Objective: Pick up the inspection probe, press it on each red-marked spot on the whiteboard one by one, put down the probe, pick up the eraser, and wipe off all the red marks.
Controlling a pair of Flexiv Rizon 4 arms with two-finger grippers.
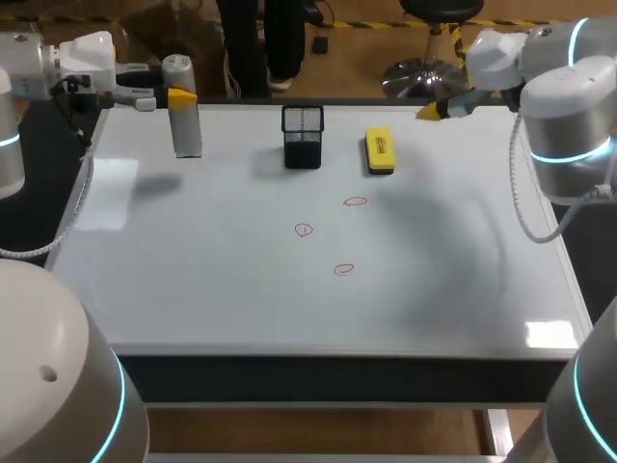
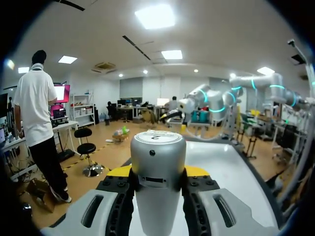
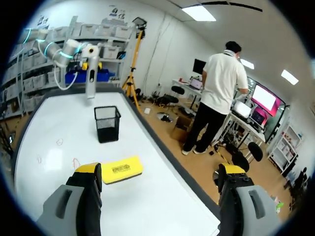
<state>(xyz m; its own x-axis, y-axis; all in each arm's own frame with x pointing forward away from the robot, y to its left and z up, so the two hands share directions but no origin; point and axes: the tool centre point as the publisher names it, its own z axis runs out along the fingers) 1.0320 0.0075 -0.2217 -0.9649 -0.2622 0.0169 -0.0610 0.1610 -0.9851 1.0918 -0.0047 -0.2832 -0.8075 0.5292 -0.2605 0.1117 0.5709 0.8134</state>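
The silver cylindrical probe hangs upright over the whiteboard's far left corner, with my left gripper shut on its upper part. In the left wrist view the probe fills the gap between the fingers of the left gripper. Three red circles are drawn mid-board. The yellow eraser lies flat near the far edge. My right gripper hovers open at the far right edge, holding nothing; in its own view the right gripper has the eraser just beside one finger.
A black mesh cup stands on the board between the probe and the eraser, and the right wrist view also shows the cup. The near edge of the whiteboard is bare.
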